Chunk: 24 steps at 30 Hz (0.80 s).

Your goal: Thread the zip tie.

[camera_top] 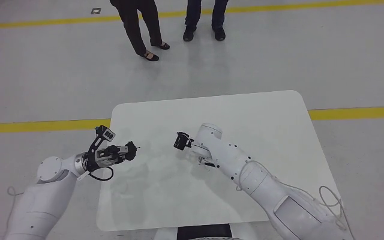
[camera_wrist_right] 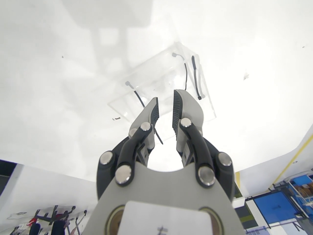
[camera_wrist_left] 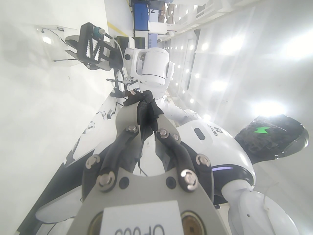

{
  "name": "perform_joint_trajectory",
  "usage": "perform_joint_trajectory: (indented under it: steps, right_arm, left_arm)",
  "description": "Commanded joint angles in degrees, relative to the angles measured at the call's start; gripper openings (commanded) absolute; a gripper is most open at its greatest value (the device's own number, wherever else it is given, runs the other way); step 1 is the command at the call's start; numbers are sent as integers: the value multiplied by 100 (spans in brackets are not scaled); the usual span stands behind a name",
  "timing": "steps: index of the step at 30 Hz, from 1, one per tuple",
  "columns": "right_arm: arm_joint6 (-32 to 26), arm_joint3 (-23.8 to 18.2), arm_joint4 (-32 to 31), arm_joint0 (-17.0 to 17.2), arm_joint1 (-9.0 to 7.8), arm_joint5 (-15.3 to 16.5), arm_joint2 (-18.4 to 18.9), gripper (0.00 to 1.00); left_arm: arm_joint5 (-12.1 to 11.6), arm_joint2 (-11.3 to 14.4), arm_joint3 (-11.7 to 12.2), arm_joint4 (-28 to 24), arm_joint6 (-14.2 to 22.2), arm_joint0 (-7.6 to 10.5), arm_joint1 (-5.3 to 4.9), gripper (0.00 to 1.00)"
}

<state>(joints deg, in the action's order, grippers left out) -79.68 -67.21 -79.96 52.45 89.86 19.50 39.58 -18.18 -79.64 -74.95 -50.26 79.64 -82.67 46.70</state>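
Now | zip ties (camera_wrist_right: 195, 74): thin, black, lying in clear tray (camera_wrist_right: 151, 74) | right jaws narrowly apart | left jaws closed

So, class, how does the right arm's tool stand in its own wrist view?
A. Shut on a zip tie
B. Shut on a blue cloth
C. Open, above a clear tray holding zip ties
C: the right tool shows a plain gap between its fingers, and beyond it lies the clear tray with black zip ties in it.

Glossy white arms (camera_top: 258, 177) carry the grey left gripper (camera_wrist_left: 144, 101) and right gripper (camera_wrist_right: 165, 103), with black links and silver screws.
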Motion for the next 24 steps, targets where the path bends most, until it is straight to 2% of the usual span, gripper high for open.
perform_joint_trajectory:
  steps: [1, 14, 24]
  right_arm:
    - [4, 74, 113, -75, -21, -2, -105, 15]
    - [4, 413, 1159, -694, -195, -2, -872, 15]
    - [4, 278, 2404, -1239, -477, -2, -1540, 17]
  left_arm:
    - [0, 0, 0, 0, 0, 0, 0, 0]
    - [0, 0, 0, 0, 0, 0, 0, 0]
    - [0, 0, 0, 0, 0, 0, 0, 0]
